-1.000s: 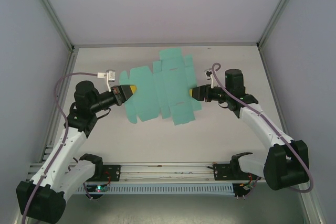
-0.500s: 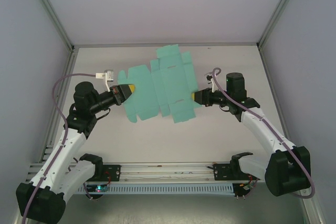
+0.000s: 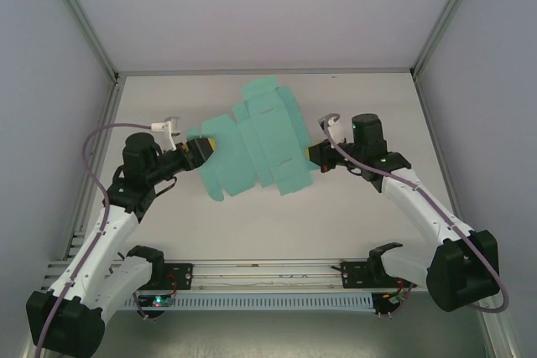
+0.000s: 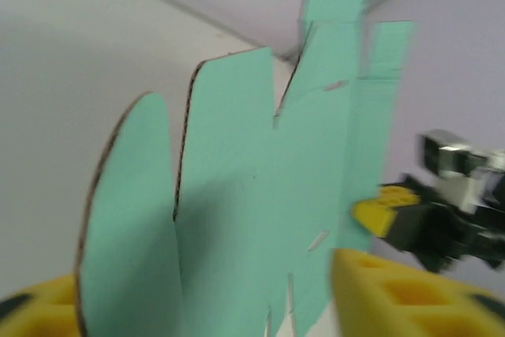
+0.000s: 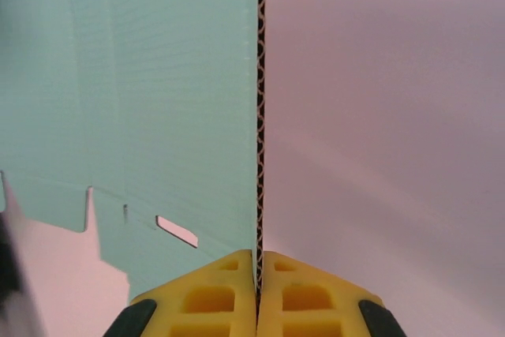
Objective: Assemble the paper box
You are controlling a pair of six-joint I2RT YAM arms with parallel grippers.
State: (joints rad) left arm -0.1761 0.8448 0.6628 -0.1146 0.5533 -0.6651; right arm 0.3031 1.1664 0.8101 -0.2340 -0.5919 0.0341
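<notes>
- Right wrist: your right gripper (image 5: 258, 258) is clamped on the flat paper box (image 5: 158, 92) at its corrugated edge.
- Left wrist: your left gripper (image 4: 213, 309) has its fingers apart, with the sheet loose between them.

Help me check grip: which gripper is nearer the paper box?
Right. The right gripper clamps the paper box at its right edge; the left gripper stands open around the left edge.
</notes>
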